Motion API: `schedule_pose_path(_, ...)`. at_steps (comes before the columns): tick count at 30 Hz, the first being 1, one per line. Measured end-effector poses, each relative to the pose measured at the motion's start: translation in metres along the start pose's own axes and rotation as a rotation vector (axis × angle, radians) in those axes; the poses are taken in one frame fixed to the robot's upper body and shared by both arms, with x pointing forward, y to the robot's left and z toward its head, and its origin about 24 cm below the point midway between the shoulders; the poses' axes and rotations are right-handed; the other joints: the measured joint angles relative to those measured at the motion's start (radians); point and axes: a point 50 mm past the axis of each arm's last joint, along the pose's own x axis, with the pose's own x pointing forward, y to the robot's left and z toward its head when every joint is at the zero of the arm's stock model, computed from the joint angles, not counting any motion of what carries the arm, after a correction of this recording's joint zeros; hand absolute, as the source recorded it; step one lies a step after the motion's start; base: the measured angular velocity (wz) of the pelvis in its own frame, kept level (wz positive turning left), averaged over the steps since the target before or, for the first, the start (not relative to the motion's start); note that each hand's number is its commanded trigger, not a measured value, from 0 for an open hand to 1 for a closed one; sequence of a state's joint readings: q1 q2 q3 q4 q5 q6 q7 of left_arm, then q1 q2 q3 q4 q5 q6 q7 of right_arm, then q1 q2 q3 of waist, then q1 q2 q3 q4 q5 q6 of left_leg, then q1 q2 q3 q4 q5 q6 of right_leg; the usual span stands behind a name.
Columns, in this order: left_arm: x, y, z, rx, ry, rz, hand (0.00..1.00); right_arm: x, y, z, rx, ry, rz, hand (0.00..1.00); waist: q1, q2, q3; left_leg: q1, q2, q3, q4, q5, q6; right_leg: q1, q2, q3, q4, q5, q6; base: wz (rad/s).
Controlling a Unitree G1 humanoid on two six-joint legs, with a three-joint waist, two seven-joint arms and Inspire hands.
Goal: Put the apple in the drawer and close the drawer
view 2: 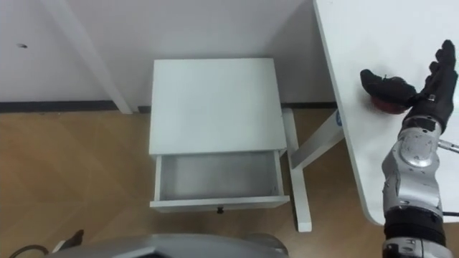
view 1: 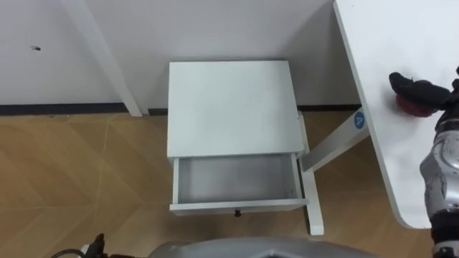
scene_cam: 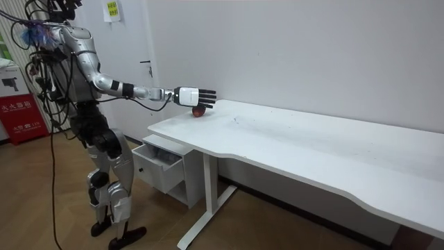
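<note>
Right hand is out over the white table, arm nearly at full reach. The apple sits on the tabletop beneath the thumb side of the palm. From the room view the hand appears to be just above it, though I cannot tell whether they are touching. Fingers are straight and spread, pointing away from me, and nothing is gripped yet.

The drawer of the low cabinet lies well to the left of the hand and nearer my body. It is pulled out and has nothing in it. Left hand is low at my left side, idle.

Step in hand, by my judgement: take hold of the apple. Notes for doing it well:
- Lower the palm until it rests on the fruit before closing, because a round apple could roll out from under the fingertips.
- Bring the thumb in from its side and the fingers from the far side, so that they wrap round the widest part.
- Close slowly and lift straight up, clear of the table edge below the wrist.
- Only then swing left and down to the open drawer.
</note>
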State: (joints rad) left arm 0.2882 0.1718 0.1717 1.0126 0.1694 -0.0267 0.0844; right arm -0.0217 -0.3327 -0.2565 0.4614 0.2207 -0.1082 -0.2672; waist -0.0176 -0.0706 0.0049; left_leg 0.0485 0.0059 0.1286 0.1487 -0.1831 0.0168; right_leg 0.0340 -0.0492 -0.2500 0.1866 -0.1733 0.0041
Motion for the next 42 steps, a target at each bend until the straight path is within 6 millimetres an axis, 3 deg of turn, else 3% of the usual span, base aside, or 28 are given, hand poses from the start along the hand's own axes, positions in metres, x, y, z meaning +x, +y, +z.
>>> schedule_pose_path(20, 0.000, -0.001, -0.001, -0.001, 0.004, -0.003, 0.00, 0.002, -0.005, -0.019, -0.076, 0.077, 0.013, 0.00, -0.003, -0.005, 0.0017, 0.007, -0.002, -0.020, 0.004, 0.000, 0.000, 0.009, -0.001, -0.007, -0.001, 0.000, 0.000, 0.01)
schedule_pose_path(21, 0.000, -0.001, -0.001, 0.000, 0.004, -0.004, 0.00, 0.002, -0.004, -0.019, -0.096, 0.077, 0.019, 0.13, 0.000, -0.005, 0.0019, 0.009, -0.002, -0.021, 0.004, 0.000, 0.000, 0.010, -0.001, -0.007, -0.001, 0.000, 0.000, 0.00)
schedule_pose_path(22, 0.000, -0.001, -0.002, 0.000, 0.004, -0.004, 0.00, 0.002, -0.004, -0.020, -0.104, 0.077, 0.025, 0.62, 0.000, -0.005, 0.0019, 0.010, -0.002, -0.021, 0.004, 0.000, 0.000, 0.011, -0.001, -0.007, -0.001, 0.000, 0.000, 0.00)
schedule_pose_path(23, 0.000, -0.001, -0.002, 0.002, 0.005, -0.005, 0.00, 0.002, -0.004, -0.021, -0.108, 0.082, 0.034, 0.95, 0.000, -0.005, 0.0023, 0.012, -0.002, -0.021, 0.004, 0.000, 0.000, 0.014, -0.001, -0.007, -0.001, 0.000, 0.000, 0.00)
schedule_pose_path(24, 0.000, -0.001, -0.002, 0.002, 0.007, -0.005, 0.00, 0.001, -0.004, -0.022, -0.112, 0.088, 0.045, 1.00, 0.001, -0.005, 0.0027, 0.013, -0.002, -0.022, 0.004, 0.000, 0.000, 0.017, -0.001, -0.007, -0.001, 0.000, 0.000, 0.00)
schedule_pose_path(42, -0.002, -0.009, -0.010, 0.052, 0.038, -0.054, 0.00, 0.004, -0.006, -0.030, -0.246, 0.089, 0.063, 1.00, 0.006, -0.006, 0.0009, 0.018, -0.001, -0.026, 0.014, 0.000, 0.000, 0.033, 0.000, -0.013, -0.002, 0.000, 0.000, 0.01)
